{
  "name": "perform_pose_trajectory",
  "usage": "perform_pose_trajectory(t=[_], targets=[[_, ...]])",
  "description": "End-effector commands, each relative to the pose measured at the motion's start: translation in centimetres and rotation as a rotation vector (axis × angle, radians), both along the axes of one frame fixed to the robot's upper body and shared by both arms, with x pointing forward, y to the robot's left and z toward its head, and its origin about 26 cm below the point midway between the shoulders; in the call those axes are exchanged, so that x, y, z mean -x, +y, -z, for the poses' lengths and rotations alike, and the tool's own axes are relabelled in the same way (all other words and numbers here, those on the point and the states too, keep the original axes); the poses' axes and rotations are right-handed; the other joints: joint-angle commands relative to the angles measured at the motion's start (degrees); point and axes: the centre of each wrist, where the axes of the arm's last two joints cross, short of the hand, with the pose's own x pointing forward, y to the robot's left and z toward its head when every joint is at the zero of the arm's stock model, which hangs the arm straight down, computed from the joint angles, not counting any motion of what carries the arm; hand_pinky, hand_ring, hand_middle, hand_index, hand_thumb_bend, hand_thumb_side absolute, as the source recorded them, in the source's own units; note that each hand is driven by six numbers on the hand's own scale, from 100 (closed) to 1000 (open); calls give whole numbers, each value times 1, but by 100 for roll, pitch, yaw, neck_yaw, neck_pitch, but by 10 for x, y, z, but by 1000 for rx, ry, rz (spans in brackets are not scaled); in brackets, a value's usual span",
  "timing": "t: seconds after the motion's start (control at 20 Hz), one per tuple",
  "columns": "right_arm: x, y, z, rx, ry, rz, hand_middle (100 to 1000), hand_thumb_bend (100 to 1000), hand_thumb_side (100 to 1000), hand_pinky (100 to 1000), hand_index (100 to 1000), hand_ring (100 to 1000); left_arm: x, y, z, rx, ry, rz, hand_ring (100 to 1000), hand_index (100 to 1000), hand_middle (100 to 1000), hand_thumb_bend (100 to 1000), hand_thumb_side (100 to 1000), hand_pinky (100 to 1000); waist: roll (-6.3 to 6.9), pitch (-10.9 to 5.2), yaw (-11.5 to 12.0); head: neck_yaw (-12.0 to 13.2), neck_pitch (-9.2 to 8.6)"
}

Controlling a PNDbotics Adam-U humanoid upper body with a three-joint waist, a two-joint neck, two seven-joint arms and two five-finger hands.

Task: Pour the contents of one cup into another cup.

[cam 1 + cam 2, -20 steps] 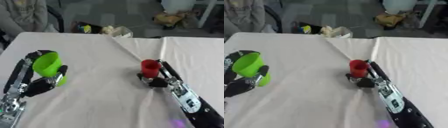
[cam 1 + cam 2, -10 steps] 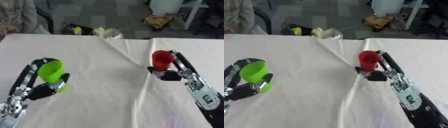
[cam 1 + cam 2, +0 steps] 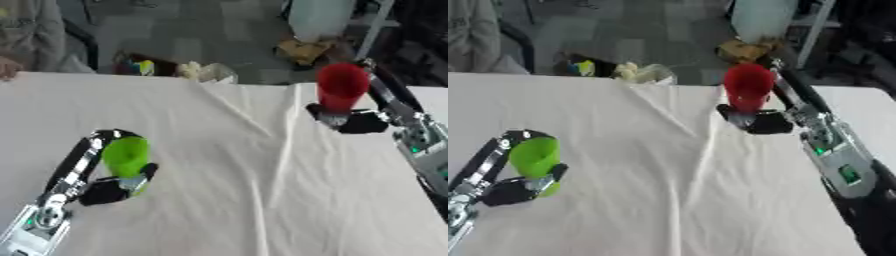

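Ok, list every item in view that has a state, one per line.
green cup: upright, held in the left hand
red cup: upright, held in the right hand
left hand: curled round the green cup
right hand: curled round the red cup
white tablecloth: spread, creased down the middle

I could read no text, label, brand, number or sign anywhere in my view; nothing legible stood on the cups, on my arms or on the things beyond the table.
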Motion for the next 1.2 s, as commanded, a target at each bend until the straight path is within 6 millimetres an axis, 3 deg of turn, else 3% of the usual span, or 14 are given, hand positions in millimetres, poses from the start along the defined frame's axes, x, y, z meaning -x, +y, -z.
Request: perform_pose_trajectory(t=[0.05,0.25,0.7,1.2], targets=[[4,10,-28,52,-59,-59,218,100,164,716,534,721,-5,-6,-8,-29,-30,28,294,703,392,100,281,344,-11,-124,-12,-8,26],[1,35,-37,125,-75,-134,206,100,169,716,537,719,-10,-14,-11,-54,-53,52,296,702,393,119,283,349,-46,-165,-8,-31,5],[-10,84,-30,244,-73,-261,192,100,164,710,544,717,-13,-34,-11,-93,-80,124,295,698,389,109,272,350,-95,-222,153,-129,-5],[-23,111,-15,320,-71,-296,181,100,164,707,556,715,-12,-62,-18,-152,-149,237,295,696,389,117,261,353,-150,-178,375,-244,-46]])
